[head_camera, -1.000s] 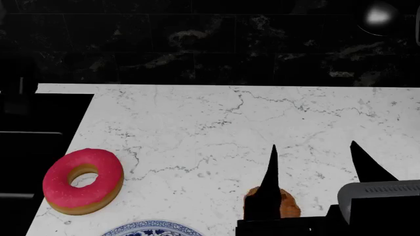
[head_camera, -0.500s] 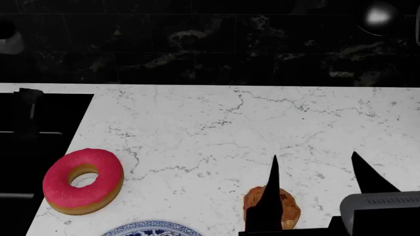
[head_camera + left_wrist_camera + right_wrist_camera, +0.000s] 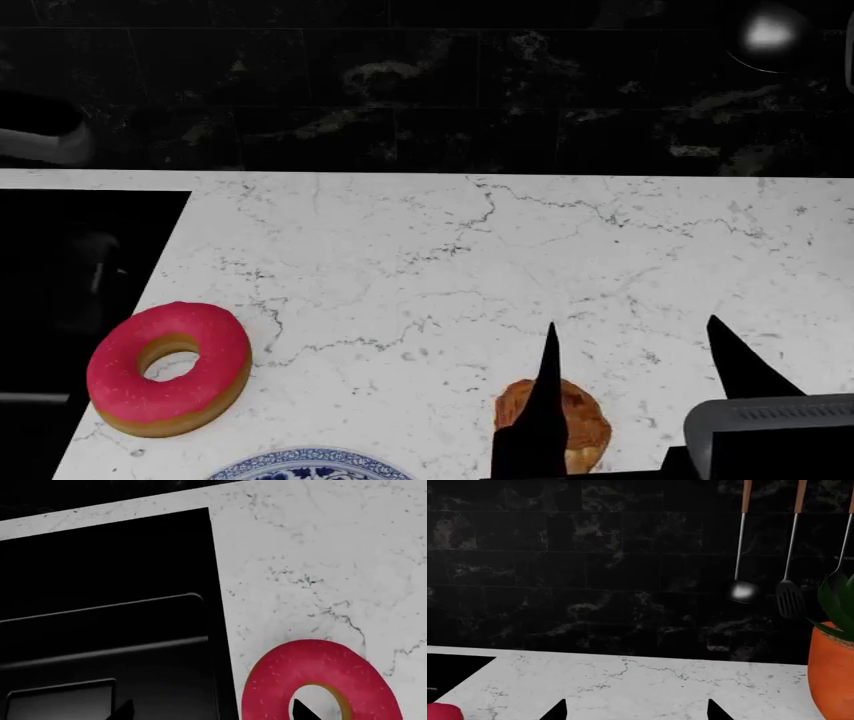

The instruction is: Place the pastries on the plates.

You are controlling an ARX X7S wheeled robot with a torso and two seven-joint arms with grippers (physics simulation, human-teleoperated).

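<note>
A pink-iced ring donut (image 3: pixel 170 368) lies on the white marble counter next to the black cooktop (image 3: pixel 80 290). The golden-brown bun (image 3: pixel 577 418) sits near the front, partly hidden behind one finger of my right gripper (image 3: pixel 633 322), which stands open above and to the right of it. Only the blue floral rim of a plate (image 3: pixel 310 465) shows at the bottom edge. In the left wrist view my left gripper (image 3: pixel 212 710) is open, one tip over the donut's (image 3: pixel 313 675) hole, the other over the cooktop (image 3: pixel 100 605). The right wrist view shows the right gripper (image 3: pixel 635 709) open and empty.
An orange plant pot (image 3: pixel 830 670) stands at the counter's right end. A ladle (image 3: pixel 742 590) and a spatula (image 3: pixel 790 597) hang on the dark marble back wall. The counter (image 3: pixel 467 250) stretches bare behind the pastries.
My right gripper has drawn back a little toward the front edge, uncovering more of the bun. A pale shape at the far left edge has shifted downward. Donut and bun have not moved.
</note>
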